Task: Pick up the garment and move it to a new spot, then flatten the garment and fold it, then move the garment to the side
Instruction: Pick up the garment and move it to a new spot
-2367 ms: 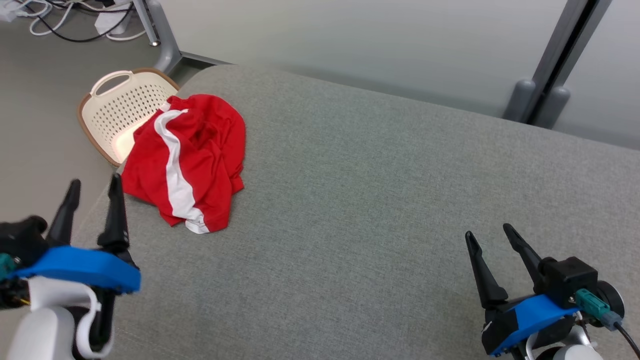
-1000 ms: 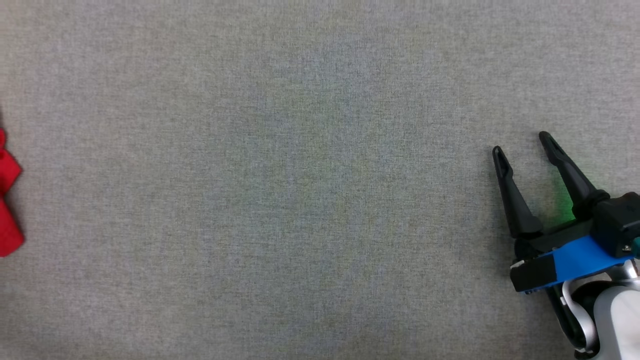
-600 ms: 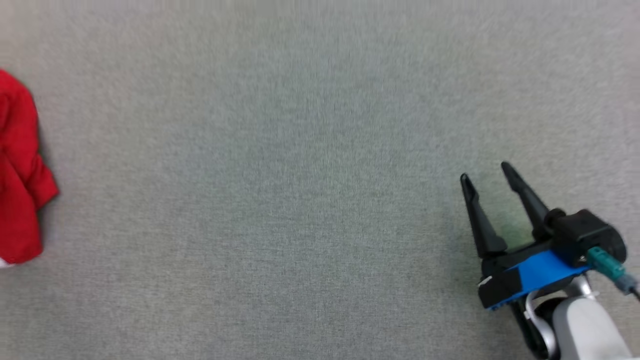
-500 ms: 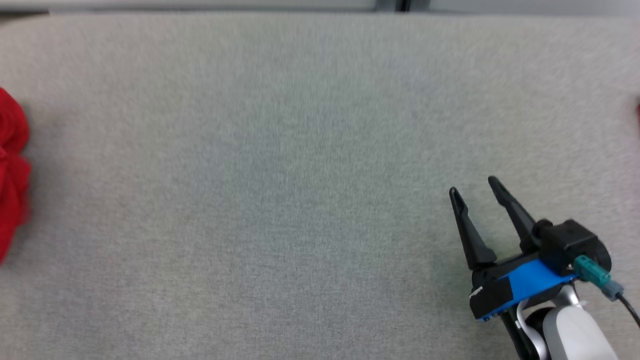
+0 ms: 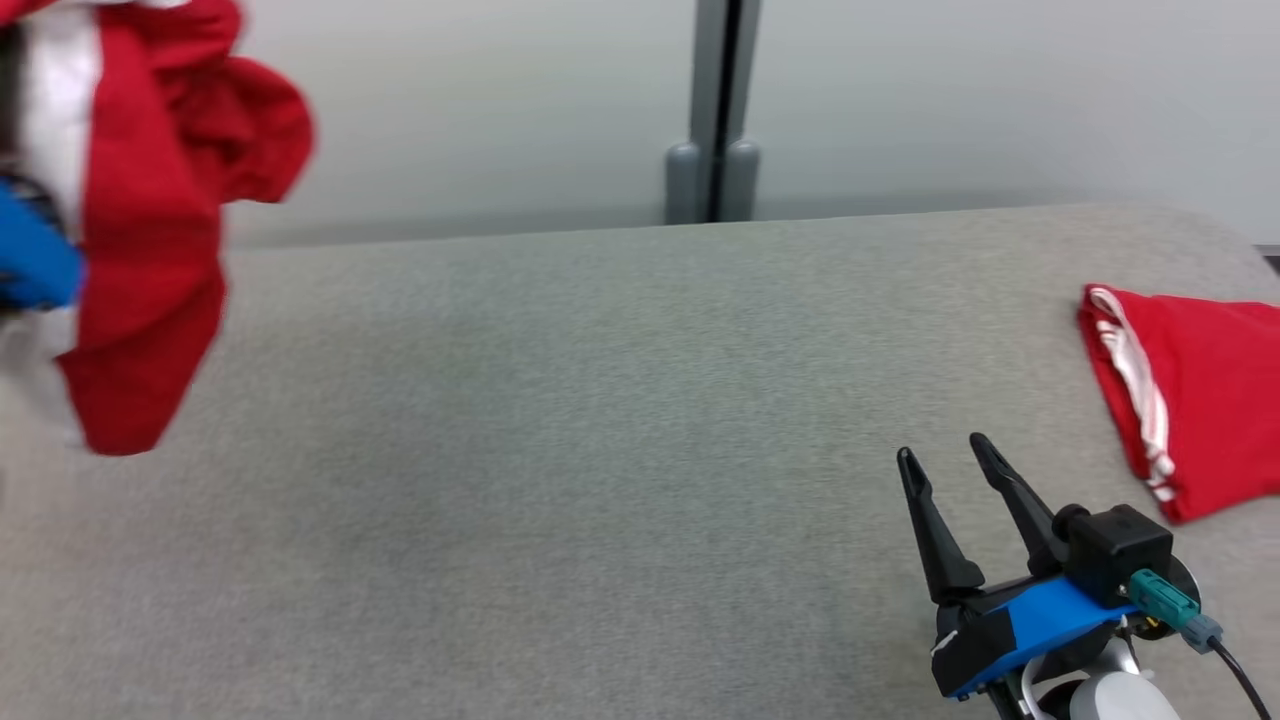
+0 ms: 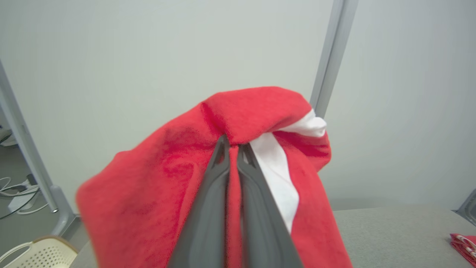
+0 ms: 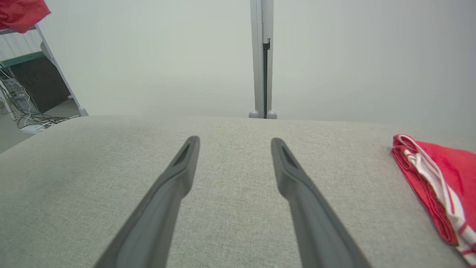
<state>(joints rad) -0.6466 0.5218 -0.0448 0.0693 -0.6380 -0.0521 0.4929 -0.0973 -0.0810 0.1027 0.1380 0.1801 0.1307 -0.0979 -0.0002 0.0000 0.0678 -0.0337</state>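
left pincer (image 6: 231, 144) clamped on garment (image 6: 156, 178), which hangs in the air at left | right pincer (image 5: 942, 448) fingers apart, empty, over tabletop (image 5: 600, 400) near right | folded cloth (image 5: 1210, 380) lies at right edge

**Head view:** Set high, facing forward and down across the grey table (image 5: 600, 420) toward the post (image 5: 712, 110) behind its far edge. Post far off, just right of centre. Right gripper (image 5: 945, 452) seen below and right of the post.

**Left wrist view:** Raised well above the table, facing almost level along the left gripper (image 6: 231, 144). Very near the held garment (image 6: 148, 193). Post (image 6: 331, 59) right of centre, leaning.

**Right wrist view:** Low and near over the table, aimed straight at the post (image 7: 262, 56), upright and central.

**Shared by all three:** the post, the table's far part, and the folded garment (image 5: 1200, 390) lying right of the post.
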